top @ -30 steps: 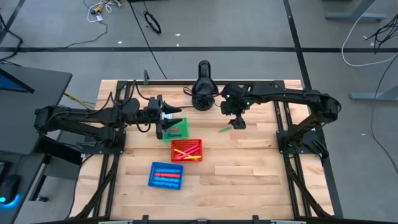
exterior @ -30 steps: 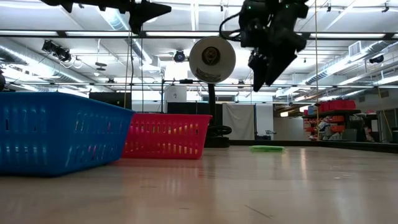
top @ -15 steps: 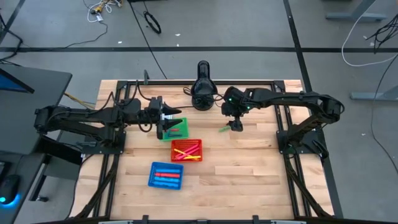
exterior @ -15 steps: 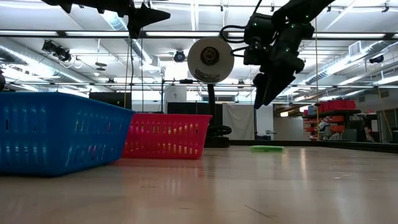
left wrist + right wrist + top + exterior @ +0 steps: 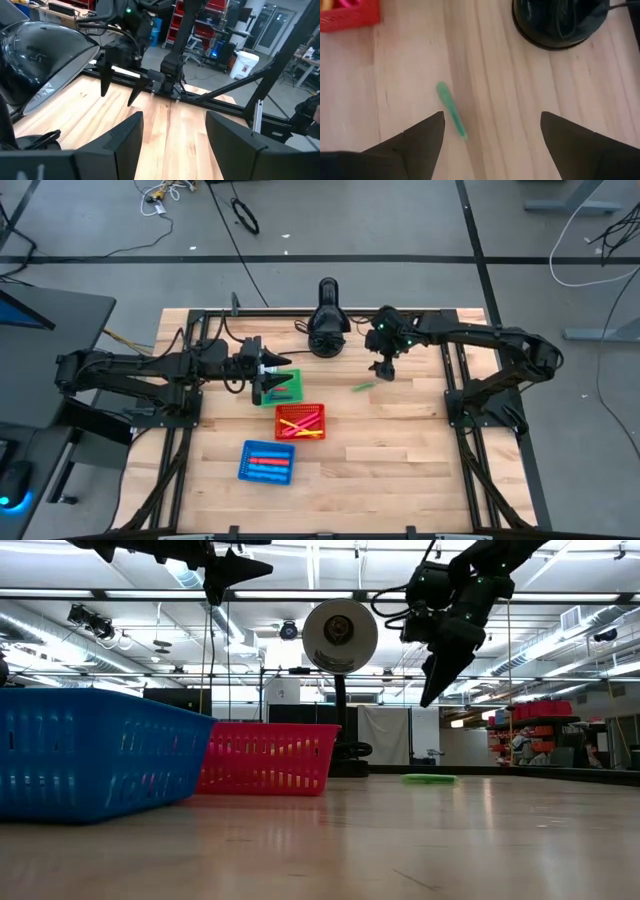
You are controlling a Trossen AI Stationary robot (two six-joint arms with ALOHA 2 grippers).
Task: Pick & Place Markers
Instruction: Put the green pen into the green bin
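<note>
We find a pale wooden table [image 5: 400, 450] on a grey floor, with a black domed stand [image 5: 327, 330] at its far edge. One green marker [image 5: 362, 388] lies flat on the bare wood, well apart from the baskets. Red and yellow markers [image 5: 298, 424] lie in the red basket [image 5: 300, 421], blue ones and a single red one in the blue basket [image 5: 266, 461]; the green basket [image 5: 283, 387] is partly covered by the left arm.

The right pincer [image 5: 383, 370] hangs above the table near the green marker, to the far side of it and not touching. Its fingers [image 5: 422, 137] are spread wide and hold nothing; the right wrist view shows the marker on the wood just beside one finger.

The left pincer [image 5: 263, 372] hovers over the green basket. Its fingers [image 5: 125, 145] stand apart with nothing between them.
</note>
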